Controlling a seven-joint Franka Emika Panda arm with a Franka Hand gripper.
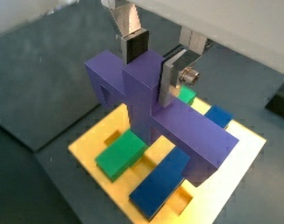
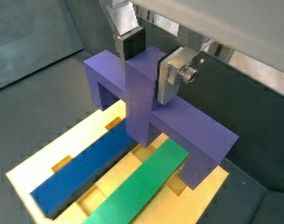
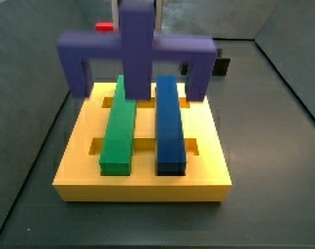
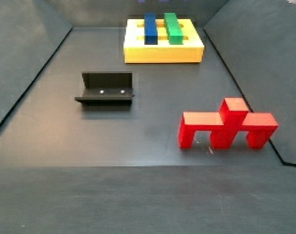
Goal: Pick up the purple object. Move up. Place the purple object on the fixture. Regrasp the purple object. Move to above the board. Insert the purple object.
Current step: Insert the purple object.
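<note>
The purple object (image 1: 186,131) is an arch with two legs and an upright stem. It stands over the far end of the yellow board (image 1: 92,144), legs down. It also shows in a wrist view (image 2: 186,127) and a side view (image 3: 134,49). I cannot tell whether the legs are seated in the board. My gripper (image 1: 152,77) is shut on the stem, one finger on each side, as both wrist views show (image 2: 149,74). The gripper is out of frame in the second side view. The fixture (image 4: 105,89) stands bare on the floor.
A green bar (image 3: 118,131) and a blue bar (image 3: 168,126) lie side by side in the board (image 3: 141,180). A red arch-shaped object (image 4: 227,126) stands on the floor, away from the board (image 4: 163,53). Dark walls enclose the floor.
</note>
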